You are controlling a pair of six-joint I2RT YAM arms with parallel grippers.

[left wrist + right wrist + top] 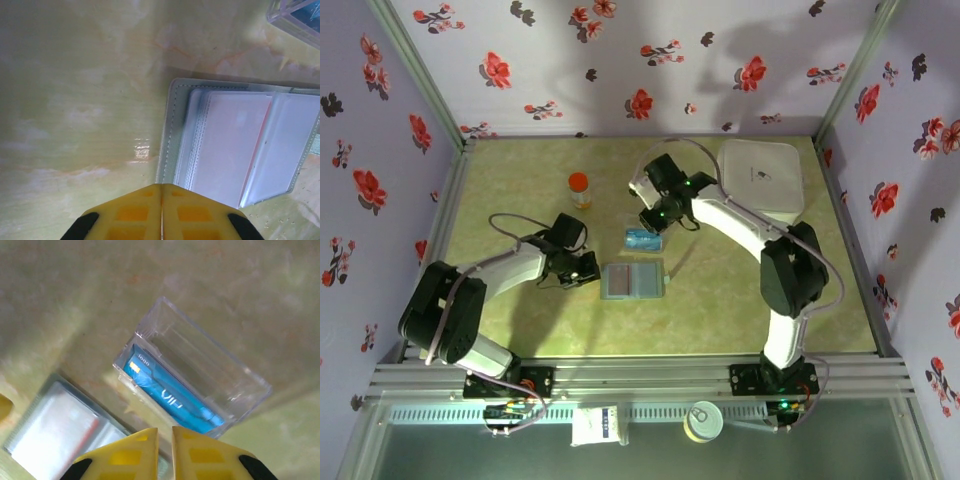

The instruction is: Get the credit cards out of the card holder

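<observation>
Lying open just ahead of the closed, empty left gripper (pixel 161 210), the card holder (pixel 240 145) is kept flat for emptying. Beyond the nearly closed, empty right gripper (pixel 165 437), a blue credit card (pixel 170 395) is seen in a clear box (pixel 200 365).

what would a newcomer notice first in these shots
The grey-blue card holder lying open at the table's middle, between the two arms. Just beyond it, a clear plastic box holds a bright blue card. An orange-capped bottle stands farther back on the left.
</observation>
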